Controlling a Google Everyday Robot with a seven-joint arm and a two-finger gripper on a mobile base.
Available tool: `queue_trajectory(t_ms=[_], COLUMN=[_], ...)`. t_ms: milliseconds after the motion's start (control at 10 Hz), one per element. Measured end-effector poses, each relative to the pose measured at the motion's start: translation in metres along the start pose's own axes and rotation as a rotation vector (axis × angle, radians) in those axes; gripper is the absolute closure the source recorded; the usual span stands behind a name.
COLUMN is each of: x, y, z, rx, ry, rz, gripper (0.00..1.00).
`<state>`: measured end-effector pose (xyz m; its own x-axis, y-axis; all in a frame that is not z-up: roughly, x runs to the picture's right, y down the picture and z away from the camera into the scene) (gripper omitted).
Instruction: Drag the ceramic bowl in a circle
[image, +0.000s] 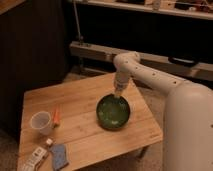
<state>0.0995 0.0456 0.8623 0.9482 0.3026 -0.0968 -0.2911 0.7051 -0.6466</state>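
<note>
My gripper (118, 95) low at far rim of ceramic bowl (114, 112), placed to drag it round wooden table (90, 135); clamped or open, cannot tell.

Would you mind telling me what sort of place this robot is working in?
Probably an indoor lab or workshop room: a low light-wood table stands before long pale shelves on a dark back wall. The claw sits at the far rim of the glossy dark-green ceramic bowl.
</note>
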Motion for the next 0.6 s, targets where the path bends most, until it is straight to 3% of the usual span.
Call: queue_trajectory(t_ms=[200, 400, 600], x=[0.044, 0.086, 0.094], y=[0.013, 0.046, 0.086], z=[0.016, 0.032, 0.035], rx=[-0.037, -0.097, -0.145], ry=[0.026, 0.045, 0.043], rz=[0.053, 0.076, 0.046], gripper=[1.0, 1.0, 1.0])
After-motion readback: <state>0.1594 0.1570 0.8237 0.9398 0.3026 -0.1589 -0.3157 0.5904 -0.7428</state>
